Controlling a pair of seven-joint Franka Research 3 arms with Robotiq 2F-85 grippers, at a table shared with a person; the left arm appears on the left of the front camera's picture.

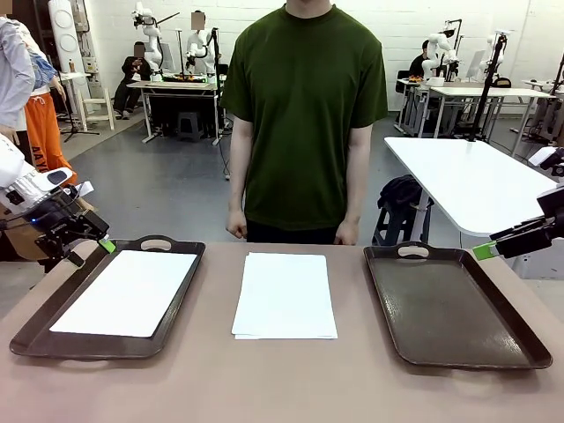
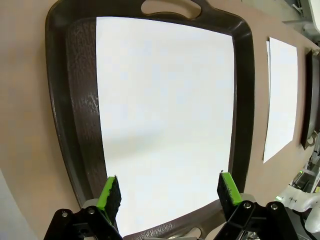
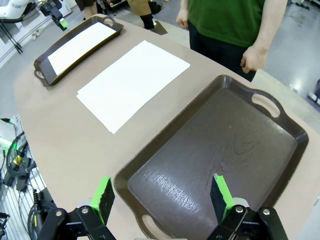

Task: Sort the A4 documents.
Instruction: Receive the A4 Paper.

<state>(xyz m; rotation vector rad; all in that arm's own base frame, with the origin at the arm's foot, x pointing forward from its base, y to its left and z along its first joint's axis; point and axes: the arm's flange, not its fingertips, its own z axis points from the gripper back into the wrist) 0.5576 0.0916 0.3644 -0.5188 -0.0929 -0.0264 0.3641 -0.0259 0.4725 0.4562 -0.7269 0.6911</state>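
Centrally, A4 documents (image 1: 284,295) stacked (unevenly), one sheet (image 1: 128,291) in left tray (image 1: 88,346)

A white A4 paper sheet (image 1: 128,291) lies in the dark brown rectangular tray (image 1: 60,304) at lower left. A white paper stack (image 1: 284,295) sits centre, and a second brown tray (image 1: 454,304) lower right.

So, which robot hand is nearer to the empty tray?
Right. The right hand hangs beside the empty tray; the left hand is by the other tray.
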